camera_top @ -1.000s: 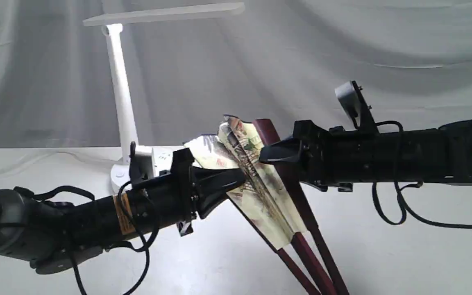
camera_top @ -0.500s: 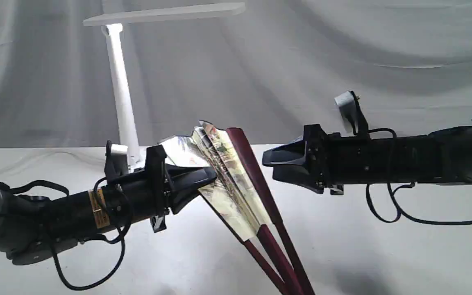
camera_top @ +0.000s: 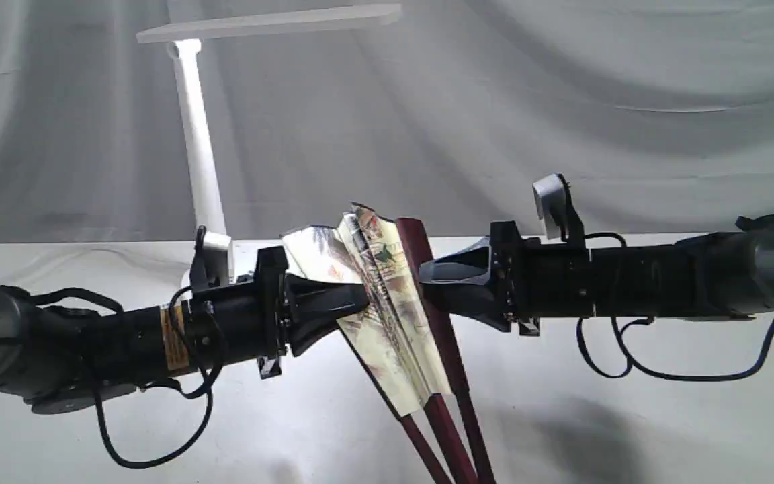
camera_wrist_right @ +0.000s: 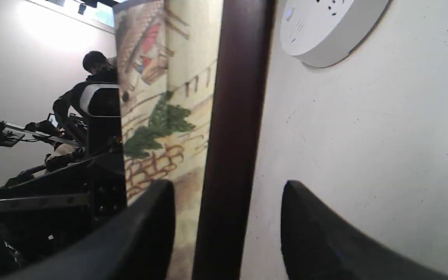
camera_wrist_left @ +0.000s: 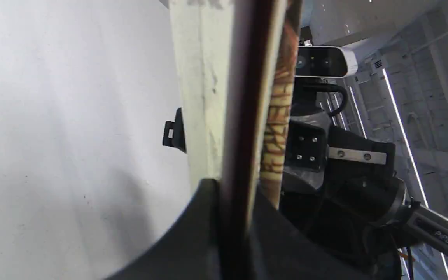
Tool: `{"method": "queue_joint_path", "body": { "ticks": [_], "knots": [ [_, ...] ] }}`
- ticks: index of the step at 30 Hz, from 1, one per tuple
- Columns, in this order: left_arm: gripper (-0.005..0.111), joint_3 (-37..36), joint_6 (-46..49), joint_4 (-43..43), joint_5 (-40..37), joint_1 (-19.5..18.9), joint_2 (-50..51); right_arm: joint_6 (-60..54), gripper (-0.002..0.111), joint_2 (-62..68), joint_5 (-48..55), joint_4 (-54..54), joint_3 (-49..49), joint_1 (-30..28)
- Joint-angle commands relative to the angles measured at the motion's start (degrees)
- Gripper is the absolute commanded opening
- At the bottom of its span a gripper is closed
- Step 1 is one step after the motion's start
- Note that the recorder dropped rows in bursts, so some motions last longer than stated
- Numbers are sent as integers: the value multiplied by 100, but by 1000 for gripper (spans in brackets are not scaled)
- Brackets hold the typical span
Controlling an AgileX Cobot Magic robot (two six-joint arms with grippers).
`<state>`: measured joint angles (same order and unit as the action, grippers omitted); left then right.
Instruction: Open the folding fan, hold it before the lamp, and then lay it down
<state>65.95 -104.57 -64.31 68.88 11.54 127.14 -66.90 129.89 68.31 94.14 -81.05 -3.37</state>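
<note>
Right gripper (camera_top: pixel 427 281) has come back in leftward; half a second ago it stood clear of the folding fan (camera_top: pixel 387 316). Fan and left gripper (camera_top: pixel 359 300) have nudged right a bit too. Right fingers (camera_wrist_right: pixel 146 233) are spread, straddling the fan's maroon guard (camera_wrist_right: pixel 231 128), with a gap showing on the lamp-base side. Left gripper is pinched tight on a dark rib at the fan's left side, carrying it. Fan is only part-open, a few pleats spread, top leaning left, held off the table (camera_top: pixel 629 430) at centre scene. Lamp (camera_top: pixel 195 148) stands far left behind it, base partly hidden by the left arm.
</note>
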Motion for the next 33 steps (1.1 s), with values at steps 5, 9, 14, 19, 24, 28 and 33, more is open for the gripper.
{"method": "queue_joint_path", "body": {
  "ticks": [5, 9, 14, 19, 24, 28, 33],
  "knots": [
    [0, 40, 0, 61, 108, 9, -35, -98, 43, -32, 166, 24, -39, 14],
    [0, 40, 0, 70, 108, 9, -35, -98, 43, -32, 166, -129, -39, 105],
    [0, 40, 0, 55, 108, 9, -35, -169, 43, -32, 166, -68, -39, 165],
    [0, 40, 0, 55, 108, 9, -35, -169, 38, -32, 166, -85, -39, 165],
    [0, 40, 0, 41, 108, 9, -35, -183, 31, -32, 166, -85, -39, 165],
    [0, 40, 0, -29, 108, 9, -35, -230, 26, -32, 166, -99, -39, 165],
    [0, 40, -13, -51, 108, 9, -35, -335, 22, -32, 166, -99, -39, 165]
  ]
}}
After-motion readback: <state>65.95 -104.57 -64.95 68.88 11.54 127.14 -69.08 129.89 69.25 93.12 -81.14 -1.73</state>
